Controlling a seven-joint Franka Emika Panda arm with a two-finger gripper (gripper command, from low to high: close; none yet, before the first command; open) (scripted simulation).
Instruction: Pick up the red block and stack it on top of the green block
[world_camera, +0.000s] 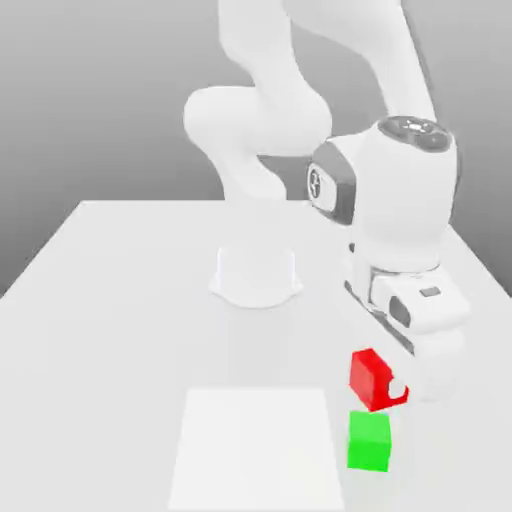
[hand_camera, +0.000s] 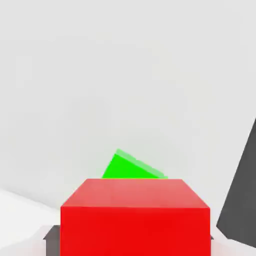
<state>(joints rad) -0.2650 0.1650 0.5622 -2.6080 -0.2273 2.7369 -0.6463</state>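
Item: small bright-red matte cube (world_camera: 372, 378), grasped between the fingers of the white arm's gripper (world_camera: 385, 388), carried clear of the pale grey desk (world_camera: 120, 300). Position: just above the small bright-green matte cube (world_camera: 369, 441), which rests on the desk beside a lighter rectangular patch (world_camera: 255, 445), toward the exterior view's right. Alignment: in the hand view the red cube (hand_camera: 135, 217) covers most of the green cube (hand_camera: 131, 167), which looks turned at an angle to it. Risks, judged: an off-centre or rotated placement could leave the red cube overhanging and let it tip off; lowering too hard could push the green cube aside; releasing too high could make the red cube bounce. Obscured: the fingers are mostly hidden behind the red cube; how far the two cubes are offset is hard to judge.
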